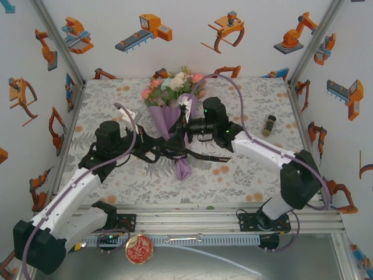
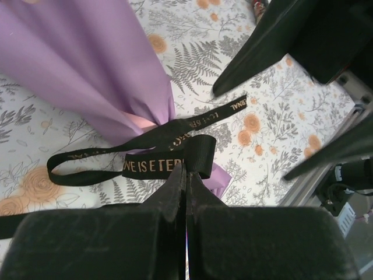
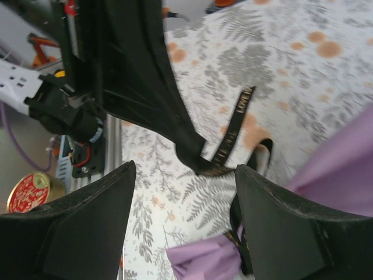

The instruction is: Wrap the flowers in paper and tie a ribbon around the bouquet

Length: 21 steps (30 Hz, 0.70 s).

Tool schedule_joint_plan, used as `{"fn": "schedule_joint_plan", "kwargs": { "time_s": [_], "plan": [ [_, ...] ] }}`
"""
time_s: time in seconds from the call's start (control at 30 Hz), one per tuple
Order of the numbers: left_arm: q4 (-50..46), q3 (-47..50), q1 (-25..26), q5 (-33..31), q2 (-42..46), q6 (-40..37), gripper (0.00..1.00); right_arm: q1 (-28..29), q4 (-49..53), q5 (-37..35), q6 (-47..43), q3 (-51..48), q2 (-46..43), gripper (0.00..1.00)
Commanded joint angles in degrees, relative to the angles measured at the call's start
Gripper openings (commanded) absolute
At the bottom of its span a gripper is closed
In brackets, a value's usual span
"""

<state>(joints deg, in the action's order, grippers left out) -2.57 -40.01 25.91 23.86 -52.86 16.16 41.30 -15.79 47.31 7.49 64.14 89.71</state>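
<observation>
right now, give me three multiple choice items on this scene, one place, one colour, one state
1. Which way do the heads of the flowers point?
A toward the far wall
B toward the arms' bases
C toward the left wall

2. What colour is the ribbon?
A red
B black
C white

3. How is the right gripper?
A open
B shut on the ribbon
C shut on the flowers

Key: 1 A, the heads lie at the far side of the table; 2 B, black with pale lettering; 3 A, its jaws stand wide apart.
</observation>
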Motion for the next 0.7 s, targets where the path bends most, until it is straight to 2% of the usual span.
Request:
{"fn": "schedule_joint_plan", "kwargs": {
  "time_s": [0.0,0.03,0.13,0.23,0.3,0.33,0.4,0.43,0.47,0.53,0.6,0.67],
  "plan": [
    [2.5,-2.4,0.5,1.0,-0.4,1.2,0.0,0.9,-8.3,4.6,0.9,1.5,3.1,0.64],
    [2.6,-2.4,0.6,0.8,-0.5,1.2,0.0,0.9,-8.6,4.7,1.4,1.4,3.6,0.62],
    [2.0,-3.1,0.6,0.8,-1.1,0.8,0.0,0.9,-8.1,4.4,1.5,1.2,3.8,0.4],
    [2.4,-3.4,0.8,1.4,-1.6,0.6,0.0,0.7,-6.5,3.1,1.1,1.2,3.3,0.0],
    [0.9,-4.5,0.8,0.4,-1.7,-0.3,0.12,0.4,-5.5,1.9,1.1,0.8,2.3,0.0],
    [-1.0,-5.4,0.7,-1.6,-1.6,-1.0,0.23,0.1,-5.0,1.4,1.0,0.2,1.5,0.0],
    [-5.9,-8.1,0.4,-9.5,-2.5,-0.8,0.42,-0.6,-4.2,1.1,0.2,-1.9,-0.4,0.0],
    [-9.2,-10.2,-0.2,-15.3,-3.9,0.2,0.48,-0.7,-3.2,1.1,-1.2,-3.0,-1.4,0.0],
    [-12.7,-12.4,-1.0,-19.1,-5.8,0.9,0.49,-0.7,-1.1,0.9,-2.8,-3.9,-2.4,0.0],
    [-17.1,-15.3,-2.5,-22.2,-10.3,2.1,0.49,-0.7,2.1,1.1,-4.2,-5.1,-3.6,0.0],
    [-19.1,-16.6,-3.9,-21.0,-14.9,1.2,0.49,-0.7,3.2,2.0,-4.3,-6.2,-4.5,0.0],
    [-20.6,-17.4,-4.7,-18.8,-19.8,-3.6,0.47,-0.7,3.6,2.5,-4.1,-7.1,-5.4,0.0]
  ]
}}
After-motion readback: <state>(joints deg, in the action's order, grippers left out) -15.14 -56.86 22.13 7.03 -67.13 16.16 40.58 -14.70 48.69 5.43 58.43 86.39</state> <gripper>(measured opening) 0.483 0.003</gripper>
